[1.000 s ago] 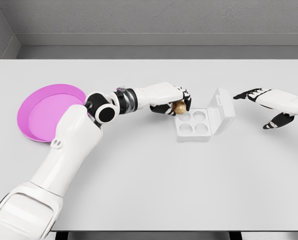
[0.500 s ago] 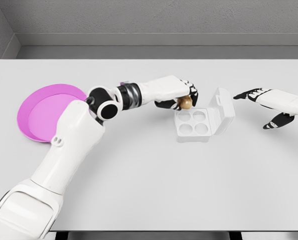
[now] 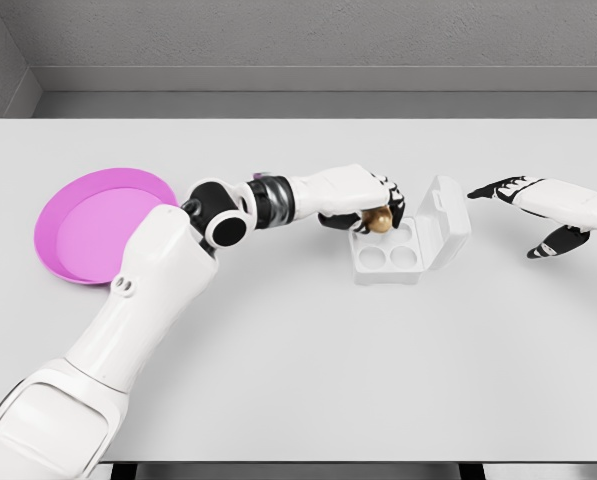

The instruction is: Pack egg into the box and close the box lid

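Observation:
My left hand (image 3: 376, 207) is shut on a brown egg (image 3: 379, 221) and holds it low over the far left cup of the white egg box (image 3: 388, 264). Whether the egg touches the cup I cannot tell. The box lid (image 3: 446, 218) stands open, tilted up on the right side. The three other cups look empty. To the right of the lid, my right hand (image 3: 526, 215) hovers open, apart from the box.
A pink plate (image 3: 93, 225) lies at the left of the white table (image 3: 308, 380), behind my left upper arm. A grey wall runs along the table's far edge.
My left hand has carried the egg to the right and down, from beside the box's left edge to over its far left cup. The right hand has not moved.

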Robot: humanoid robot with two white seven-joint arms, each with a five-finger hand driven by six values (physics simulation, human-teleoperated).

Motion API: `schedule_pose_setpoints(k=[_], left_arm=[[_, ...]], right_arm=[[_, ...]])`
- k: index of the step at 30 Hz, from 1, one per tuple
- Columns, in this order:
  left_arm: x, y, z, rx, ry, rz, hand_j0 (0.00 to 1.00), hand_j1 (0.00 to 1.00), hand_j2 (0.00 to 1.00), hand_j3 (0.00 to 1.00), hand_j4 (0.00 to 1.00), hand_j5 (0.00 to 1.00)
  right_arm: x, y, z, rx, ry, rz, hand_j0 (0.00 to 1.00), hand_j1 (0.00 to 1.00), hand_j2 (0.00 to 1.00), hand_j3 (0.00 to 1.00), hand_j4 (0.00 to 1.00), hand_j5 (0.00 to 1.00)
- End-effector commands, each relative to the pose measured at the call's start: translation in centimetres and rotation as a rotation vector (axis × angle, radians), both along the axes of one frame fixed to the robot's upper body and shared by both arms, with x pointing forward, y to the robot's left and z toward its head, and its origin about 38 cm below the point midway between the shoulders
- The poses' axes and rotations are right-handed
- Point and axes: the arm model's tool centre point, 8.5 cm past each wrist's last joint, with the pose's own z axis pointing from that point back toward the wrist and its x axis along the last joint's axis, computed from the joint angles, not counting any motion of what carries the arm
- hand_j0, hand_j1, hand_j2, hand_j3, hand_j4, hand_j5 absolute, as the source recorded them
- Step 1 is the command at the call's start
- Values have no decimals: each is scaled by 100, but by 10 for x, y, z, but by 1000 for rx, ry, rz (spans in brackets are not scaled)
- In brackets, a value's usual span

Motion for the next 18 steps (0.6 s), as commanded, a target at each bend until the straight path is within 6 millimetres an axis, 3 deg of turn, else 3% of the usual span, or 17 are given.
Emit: schedule_pose_setpoints(k=[1,4,16,18], left_arm=[[-1,-2,1,-6,1,-5,49,49,49,49,49,49],[-2,-2,2,-9,0,-5,63,63,63,63,63,63],[-4,-1,4,-24,-6,-6,79,79,79,79,79,79],[-5,-2,12,-39,-23,-9,83,83,83,83,83,83]], right_arm=[[0,0,1,6,0,-3,100,100,100,100,100,100],[0,0,1,6,0,-3,100,100,100,100,100,100],[0,0,1,6,-1,-3,100,100,100,100,100,100],[0,0,0,7,0,-2,100,100,100,100,100,100]])
